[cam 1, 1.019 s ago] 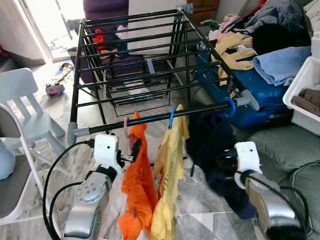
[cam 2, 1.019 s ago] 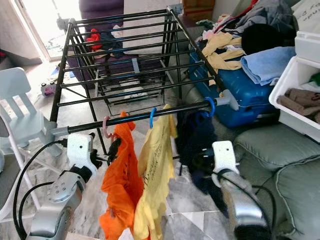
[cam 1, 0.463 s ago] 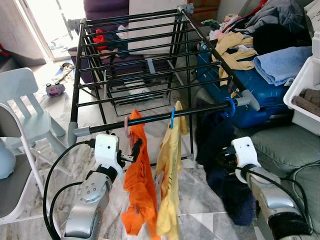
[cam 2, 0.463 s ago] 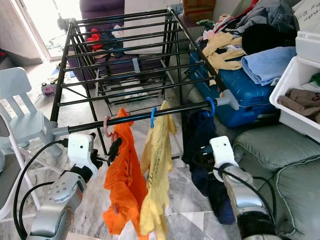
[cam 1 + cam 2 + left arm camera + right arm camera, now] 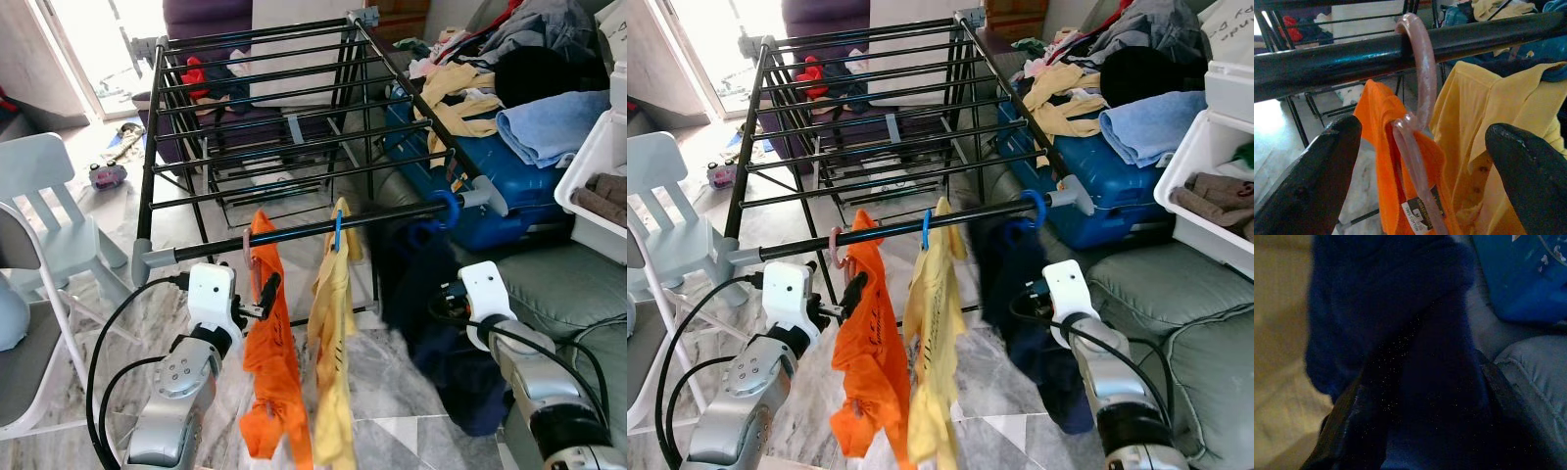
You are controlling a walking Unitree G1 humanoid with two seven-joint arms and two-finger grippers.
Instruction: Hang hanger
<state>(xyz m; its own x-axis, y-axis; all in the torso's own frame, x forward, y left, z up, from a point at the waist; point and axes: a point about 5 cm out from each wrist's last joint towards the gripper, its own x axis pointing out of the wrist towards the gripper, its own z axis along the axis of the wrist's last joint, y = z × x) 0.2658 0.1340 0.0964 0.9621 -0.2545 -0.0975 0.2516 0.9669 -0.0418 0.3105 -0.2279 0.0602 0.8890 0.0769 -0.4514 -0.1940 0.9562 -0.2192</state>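
Note:
A black drying rack's front rail [image 5: 294, 235] carries three hangers. A pink hanger [image 5: 1422, 73] holds an orange shirt [image 5: 269, 372], and its hook sits over the rail. My left gripper [image 5: 260, 299] is open just below the rail, its fingers [image 5: 1312, 181] spread either side of the pink hanger's neck without touching it. A blue hanger [image 5: 337, 230] holds a yellow shirt [image 5: 333, 333]. At the rail's right end another blue hook [image 5: 449, 208] carries a navy garment [image 5: 416, 284]. My right gripper [image 5: 436, 305] is against that cloth, fingers spread with navy fabric [image 5: 1415, 357] between them.
A blue suitcase [image 5: 500, 186] piled with clothes stands right of the rack. A white bin [image 5: 598, 166] and a grey sofa [image 5: 558, 284] are at the right. A pale blue child's chair [image 5: 39, 196] stands on the left, on the marble floor.
The three hung garments have swung and turned more edge-on. My right gripper rose a little and stays in the navy cloth. The left gripper has barely moved.

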